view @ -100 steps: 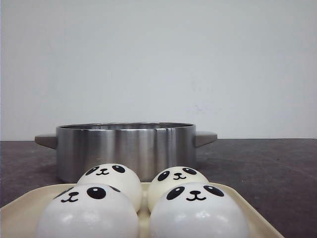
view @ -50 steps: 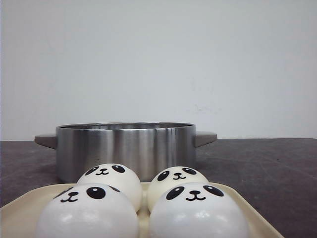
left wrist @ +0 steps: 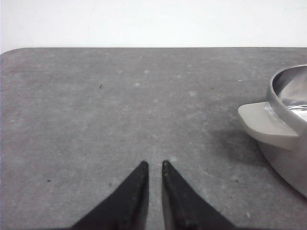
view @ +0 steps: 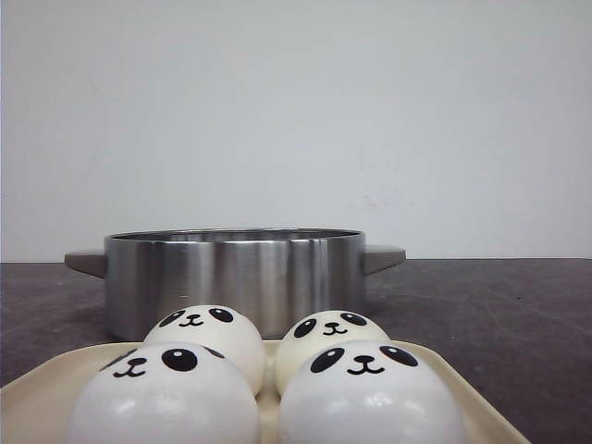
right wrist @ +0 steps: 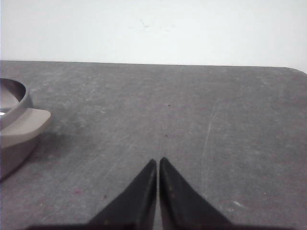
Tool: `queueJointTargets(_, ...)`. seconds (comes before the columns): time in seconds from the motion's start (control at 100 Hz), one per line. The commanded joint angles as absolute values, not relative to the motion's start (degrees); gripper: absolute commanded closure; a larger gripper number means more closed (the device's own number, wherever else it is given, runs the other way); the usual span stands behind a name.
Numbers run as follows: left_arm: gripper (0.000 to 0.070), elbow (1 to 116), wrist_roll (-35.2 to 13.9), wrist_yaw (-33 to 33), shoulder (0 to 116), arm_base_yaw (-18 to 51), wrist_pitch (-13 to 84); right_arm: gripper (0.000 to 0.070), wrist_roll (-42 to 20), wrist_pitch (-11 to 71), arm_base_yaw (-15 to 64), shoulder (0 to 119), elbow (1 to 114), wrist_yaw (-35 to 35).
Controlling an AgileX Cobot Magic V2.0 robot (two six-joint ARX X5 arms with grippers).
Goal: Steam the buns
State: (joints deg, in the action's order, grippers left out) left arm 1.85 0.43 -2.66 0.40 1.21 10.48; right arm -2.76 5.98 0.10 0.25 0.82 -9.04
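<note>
Nothing steamed yet, judging by the layout: all four panda-face buns [view: 266, 379] sitting on a cream tray [view: 467, 393], none in the pot. Two buns in a near row, two in a far row, packed close together, the far pair just in front of a stainless steel pot [view: 235, 277] with grey side handles. Pot lidless; what shows of its inside in the wrist views bare metal, the rest hidden. No lid or steamer rack in sight.

Left gripper [left wrist: 153, 165] low over bare dark tabletop [left wrist: 96, 105], black fingers nearly together with only a thin gap, holding nothing; pot handle [left wrist: 268, 125] off to its right and slightly ahead. Right gripper [right wrist: 158, 161] also over bare table, fingers touching, empty; pot's other handle [right wrist: 26, 123] off to its left. Buns and tray outside both wrist views.

Left to do, as a judgement: every bun yet to be picked up and moved into the pot.
</note>
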Motion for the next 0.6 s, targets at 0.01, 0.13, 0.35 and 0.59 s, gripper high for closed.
queueJointTargets(0.01,0.0684,0.8,0.23,-2.55,0.38,1.17,10.7,0.0693,-2.31,5.37,0.25,0.21,0.69,-9.02)
queueJointTargets(0.13,0.0684,0.8,-0.16,-2.48,0.38,1.19,10.68,0.0693,-2.31,5.37,0.25,0.21,0.69,-9.02)
queueJointTargets(0.35,0.0684,1.23,-14.79,-1.3,0.38,1.19,10.72,0.0693,-2.31,4.95,0.25,0.21,0.69,-8.99)
queueJointTargets(0.59,0.0685,2.5,-22.63,-0.62,0.38,1.19,10.68,0.0693,-11.27,1.87,0.25,0.21,0.71,-8.99)
